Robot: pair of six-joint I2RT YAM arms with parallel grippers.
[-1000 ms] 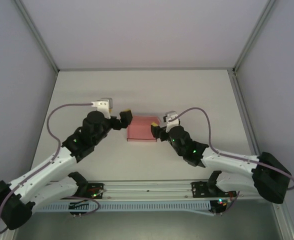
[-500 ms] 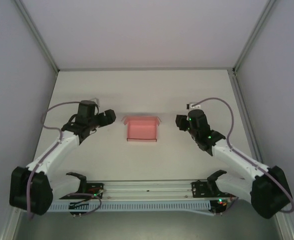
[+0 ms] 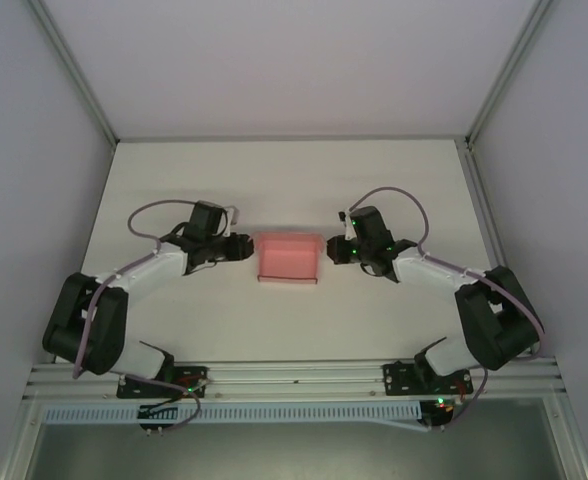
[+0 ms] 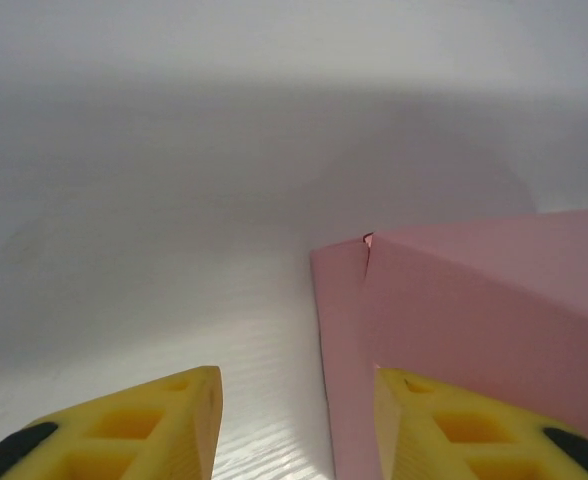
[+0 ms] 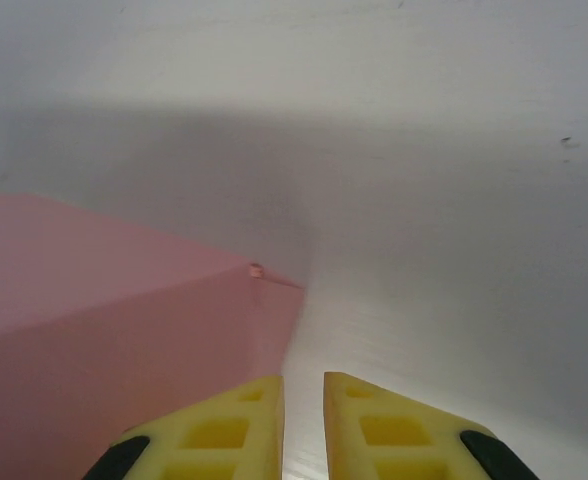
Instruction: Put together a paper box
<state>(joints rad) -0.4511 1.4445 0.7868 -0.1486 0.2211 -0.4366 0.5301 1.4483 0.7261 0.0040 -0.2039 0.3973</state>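
The paper box [image 3: 287, 257] is a small salmon-pink rectangular box standing folded at the middle of the white table. My left gripper [image 3: 246, 246] sits low at its left end. In the left wrist view that gripper [image 4: 296, 425] is open, and the box [image 4: 474, 320] fills the right side, its corner edge between the yellow fingers [image 4: 164, 425]. My right gripper [image 3: 332, 250] is at the box's right end. In the right wrist view it [image 5: 304, 425] is shut to a narrow slit with nothing in it, and the box [image 5: 104, 320] lies just to its left.
The white table [image 3: 274, 180] is walled by grey panels on the left, back and right. A metal rail [image 3: 294, 378] with the arm bases runs along the near edge. Bare tabletop lies behind and in front of the box.
Both grippers were at the box ends a second ago, swung outward away from it, and have now come back low beside its ends. The box has stayed in place.
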